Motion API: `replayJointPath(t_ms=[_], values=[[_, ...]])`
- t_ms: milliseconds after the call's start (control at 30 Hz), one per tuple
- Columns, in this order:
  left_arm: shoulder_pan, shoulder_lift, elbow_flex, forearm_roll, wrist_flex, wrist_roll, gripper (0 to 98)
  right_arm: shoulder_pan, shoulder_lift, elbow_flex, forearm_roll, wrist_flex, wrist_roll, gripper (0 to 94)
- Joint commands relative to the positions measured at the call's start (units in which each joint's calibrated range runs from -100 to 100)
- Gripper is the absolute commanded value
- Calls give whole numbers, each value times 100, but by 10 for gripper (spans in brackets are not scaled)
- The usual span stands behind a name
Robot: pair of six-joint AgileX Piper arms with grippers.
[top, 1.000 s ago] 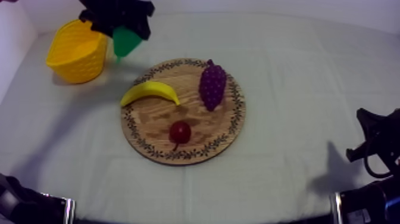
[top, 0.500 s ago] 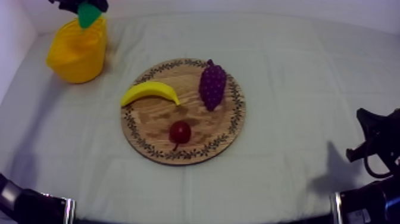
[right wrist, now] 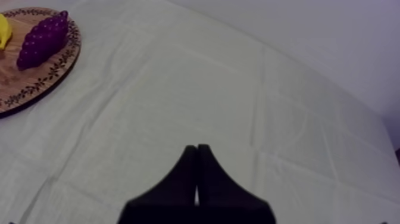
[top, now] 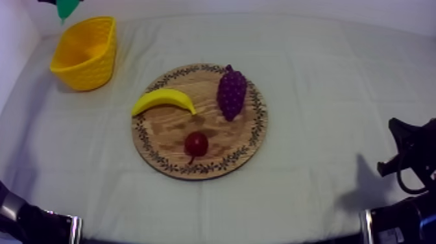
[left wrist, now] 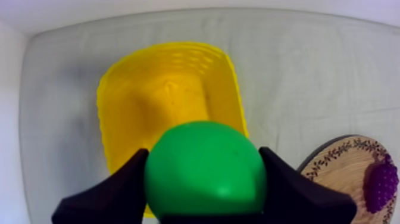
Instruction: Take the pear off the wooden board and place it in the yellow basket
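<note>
Hanging in the air, the pear (left wrist: 205,170) sits between the two black fingers (left wrist: 113,193) of my left gripper (left wrist: 202,154), which are closed snug on its fat middle, one finger on each side. It looks smooth, round and shiny, so I think it is a light, hard toy that will not squash but could slip or roll. The fat middle seems the best place to hold it, and a gentle let-go should be enough. Under it is the yellow basket (left wrist: 169,83), and the pear hangs over the near rim, not quite over the middle. The left wrist view lets me look down into the basket, and I see no fruit inside. The top view tells me something else — the pear (top: 65,8) is high up, well above the yellow basket (top: 91,71) and a bit behind its far corner, so I cannot tell if it is right over the hole. That view also lays out the wooden board (top: 162,130) with the banana (top: 163,100), the bunch of grapes (top: 231,94) and the small red fruit (top: 196,143) on it, well apart from the basket. My right gripper (right wrist: 196,156) has its fingers pressed together into a thin wedge — nothing held — over bare cloth (right wrist: 238,89), with the grapes off to one side.
</note>
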Motion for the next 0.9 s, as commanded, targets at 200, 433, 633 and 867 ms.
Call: replayJointPath(t_ms=[200,433,633,867], values=[[-66,271,-85,36,0,-21,503,-7,-3,-2,1,2,5,4],[-150,794,-90,66,-159,-78,504,-7,-3,-2,1,2,5,4],[-186,1220,82,96,-381,-143,501,-7,-3,-2,1,2,5,4],[-220,1618,268,136,-594,-211,499,-7,-3,-2,1,2,5,4]])
